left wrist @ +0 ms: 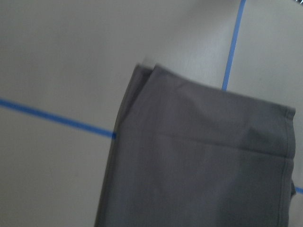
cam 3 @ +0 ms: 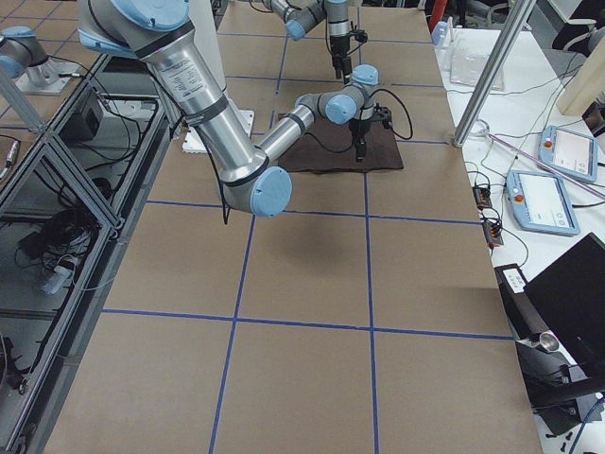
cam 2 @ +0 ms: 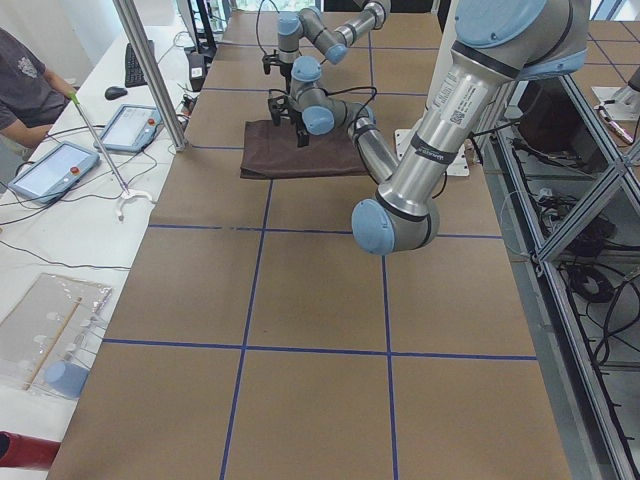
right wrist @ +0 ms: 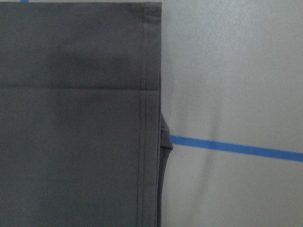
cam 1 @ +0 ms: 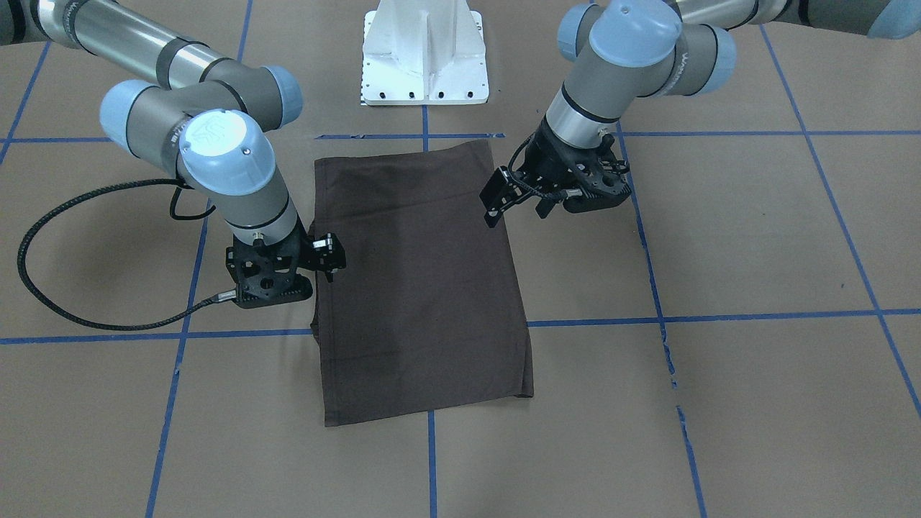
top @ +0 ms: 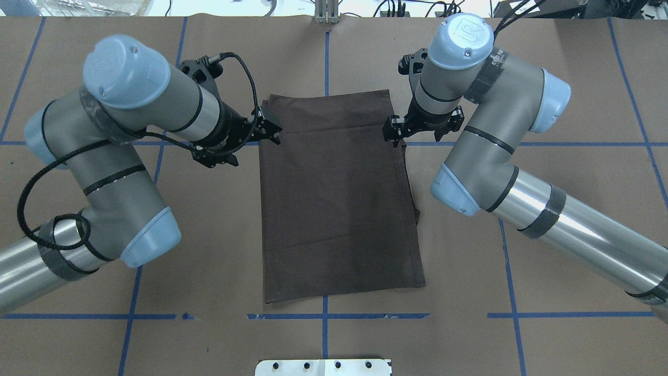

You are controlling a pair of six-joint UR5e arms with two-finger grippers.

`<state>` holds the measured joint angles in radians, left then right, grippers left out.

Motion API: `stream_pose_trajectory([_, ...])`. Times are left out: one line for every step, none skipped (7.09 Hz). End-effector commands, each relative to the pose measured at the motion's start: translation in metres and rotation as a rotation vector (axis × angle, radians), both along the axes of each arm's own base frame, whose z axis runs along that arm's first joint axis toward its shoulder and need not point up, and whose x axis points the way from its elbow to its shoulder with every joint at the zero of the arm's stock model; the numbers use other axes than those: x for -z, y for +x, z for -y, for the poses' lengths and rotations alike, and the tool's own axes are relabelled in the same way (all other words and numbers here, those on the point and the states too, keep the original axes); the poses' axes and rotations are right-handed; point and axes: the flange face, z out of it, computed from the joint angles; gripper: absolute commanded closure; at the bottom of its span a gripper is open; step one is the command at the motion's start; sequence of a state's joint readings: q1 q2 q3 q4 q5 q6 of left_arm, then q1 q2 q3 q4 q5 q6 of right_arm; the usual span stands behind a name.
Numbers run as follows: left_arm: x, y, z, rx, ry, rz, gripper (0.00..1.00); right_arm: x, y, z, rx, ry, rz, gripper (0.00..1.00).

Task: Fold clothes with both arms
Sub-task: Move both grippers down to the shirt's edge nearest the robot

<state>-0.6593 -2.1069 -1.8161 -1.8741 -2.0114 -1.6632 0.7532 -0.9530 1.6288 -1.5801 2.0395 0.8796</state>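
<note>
The dark brown T-shirt [cam 1: 417,280] lies folded into a flat rectangle at the table's middle; it also shows in the overhead view [top: 334,198]. Its collar, lettering and tags are hidden. My left gripper [top: 269,128] hovers at the shirt's far left corner, seen on the right of the front view [cam 1: 498,198]. It looks open and empty. My right gripper [top: 394,129] hovers at the shirt's far right edge [cam 1: 327,253] and also looks open and empty. Both wrist views show flat shirt cloth [left wrist: 199,161] [right wrist: 75,118] beside bare table and no fingers.
The white pedestal base [cam 1: 424,57] stands just behind the shirt. A black cable [cam 1: 43,280] loops in the air beside my right arm. Blue tape lines cross the brown table cover [top: 548,271]. An operator [cam 2: 25,80] and tablets are at the far side.
</note>
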Motion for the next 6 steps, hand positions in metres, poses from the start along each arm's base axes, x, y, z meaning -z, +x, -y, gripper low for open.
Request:
stream_pose_trajectory([-0.022, 0.046, -0.072, 0.062, -0.172, -0.045, 0.00, 0.018, 0.013, -0.055, -0.025, -0.051, 0.080, 0.00])
stream_pose_trajectory([-0.040, 0.080, -0.112, 0.095, -0.200, -0.006, 0.00, 0.026, 0.008, -0.066, -0.033, -0.071, 0.096, 0.00])
stream_pose_trajectory([-0.046, 0.098, -0.137, 0.084, -0.221, 0.019, 0.01, 0.030, 0.005, -0.072, -0.026, -0.072, 0.105, 0.00])
stream_pose_trajectory([-0.049, 0.107, -0.148, 0.079, -0.236, 0.080, 0.02, 0.031, 0.000, -0.076, -0.036, -0.090, 0.104, 0.00])
stream_pose_trajectory([-0.056, 0.114, -0.159, 0.089, -0.268, 0.114, 0.04, 0.031, 0.000, -0.076, -0.036, -0.091, 0.106, 0.00])
stream_pose_trajectory([-0.056, 0.116, -0.163, 0.090, -0.279, 0.115, 0.04, 0.030, 0.000, -0.075, -0.037, -0.092, 0.103, 0.00])
